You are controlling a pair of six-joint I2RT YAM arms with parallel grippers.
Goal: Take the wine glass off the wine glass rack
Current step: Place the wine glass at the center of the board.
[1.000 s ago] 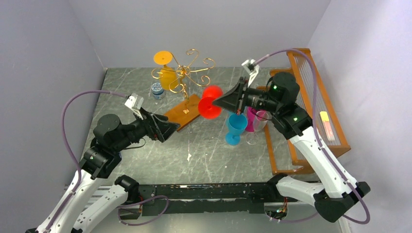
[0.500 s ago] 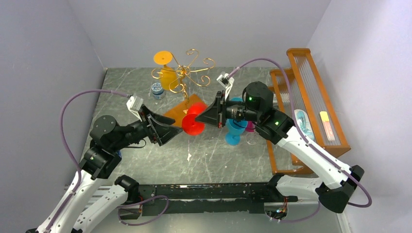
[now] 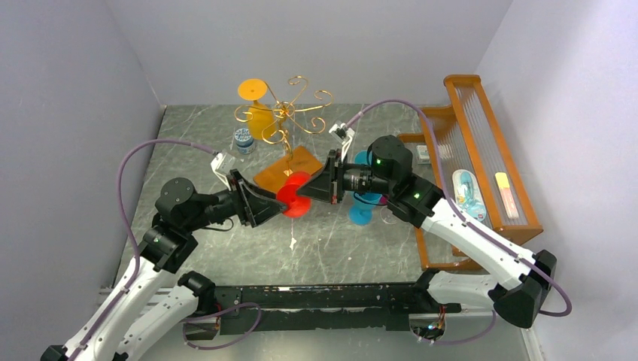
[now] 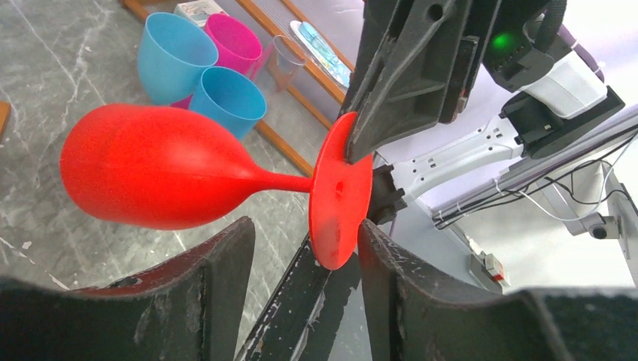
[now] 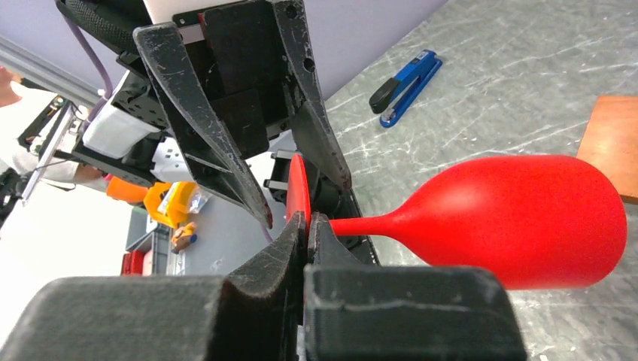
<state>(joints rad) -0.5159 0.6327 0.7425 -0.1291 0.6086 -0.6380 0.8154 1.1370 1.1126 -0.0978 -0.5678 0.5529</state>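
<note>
We had the glass (image 3: 292,197) off the rack (image 3: 280,167), lying sideways mid-frame below it. Our right claw (image 5: 307,222) pinched its foot tight; our left claw (image 4: 305,226) sat open around that foot.

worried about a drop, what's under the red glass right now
Grey table shows below the red glass, which hangs sideways in the air. The rack's wooden base lies close to its bowl end. From above, the glass covers the patch straight beneath it.

Pale lilac walls (image 3: 60,90) on three sides, grey marble-pattern table (image 3: 331,241) with white veins, orange wooden frame (image 3: 462,79) by the right wall, soft even light
</note>
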